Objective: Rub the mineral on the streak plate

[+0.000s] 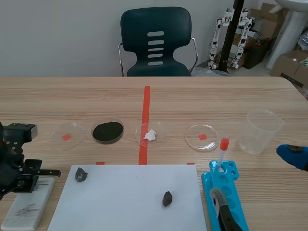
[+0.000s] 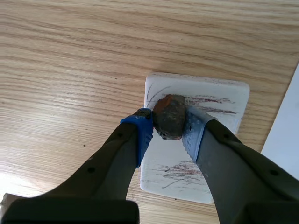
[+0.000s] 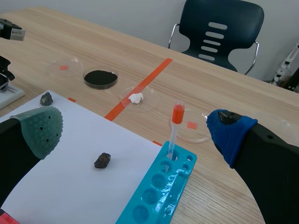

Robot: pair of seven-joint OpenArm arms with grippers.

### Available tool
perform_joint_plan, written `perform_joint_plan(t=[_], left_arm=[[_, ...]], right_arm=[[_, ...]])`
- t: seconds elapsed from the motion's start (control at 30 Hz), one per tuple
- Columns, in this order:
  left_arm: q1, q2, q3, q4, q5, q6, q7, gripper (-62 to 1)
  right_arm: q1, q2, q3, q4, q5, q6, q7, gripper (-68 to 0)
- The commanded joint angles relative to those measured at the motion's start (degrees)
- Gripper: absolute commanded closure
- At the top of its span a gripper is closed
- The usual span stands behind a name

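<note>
Your left fingers point(image 2: 140, 135) are clenched on the mineral point(image 2: 169, 116), a rounded brownish-grey lump pinched between the two blue pads. You hold it over the streak plate point(image 2: 219, 93), a white tile that lies on the worktop point(image 1: 48, 101) just beside the left edge of the white sheet point(image 1: 125, 202). From the wrist view you cannot tell whether the lump presses on the tile or sits just clear of it. The tile carries dark scratchy streaks.

Your right fingers point(image 3: 42, 128) are spread wide with nothing between them, off the right side of the sheet, beyond the blue rack point(image 1: 233, 195). That rack lies just beside the sheet's right edge and holds a dropper with a red cap point(image 1: 224, 144).

On the sheet rest two loose stones: a grey one point(image 1: 81, 174) near its far left corner and a darker one point(image 1: 167, 198) right of its middle.

Past the sheet's far edge you have a row of four clear dishes:
- the left dish point(image 1: 67, 136), over a tape square
- a dish of black powder point(image 1: 108, 131)
- a dish with a white lump point(image 1: 151, 135)
- the right dish point(image 1: 202, 137), also over a tape square

A clear cup point(image 1: 260, 131) stands farther right of them, and a dark chair point(image 1: 155, 41) sits behind the worktop.
</note>
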Motion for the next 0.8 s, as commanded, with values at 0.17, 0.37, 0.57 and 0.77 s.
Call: perform_joint_plan(t=[0.17, 0.37, 0.57, 0.77], left_arm=[[0.9, -1.5, -0.4, -1.3, -1.0, -0.8, 0.4, -7.0], [1.1, -1.4, -0.4, -1.3, -10.2, -4.3, -0.3, -7.0], [2.1, -1.5, -0.1, -1.2, -15.1, -6.1, -2.6, -7.0], [2.2, -1.5, -0.1, -1.2, -17.9, -8.3, -3.0, -7.0]], right_arm=[[-0.1, 0.6, 0.0, 0.5, 0.6, 0.0, 1.0, -65.5], [-0.1, 0.6, 0.0, 0.5, 0.6, 0.0, 1.0, -65.5], [-0.1, 0.6, 0.0, 0.5, 0.6, 0.0, 1.0, -65.5], [-0.1, 0.6, 0.0, 0.5, 0.6, 0.0, 1.0, -65.5]])
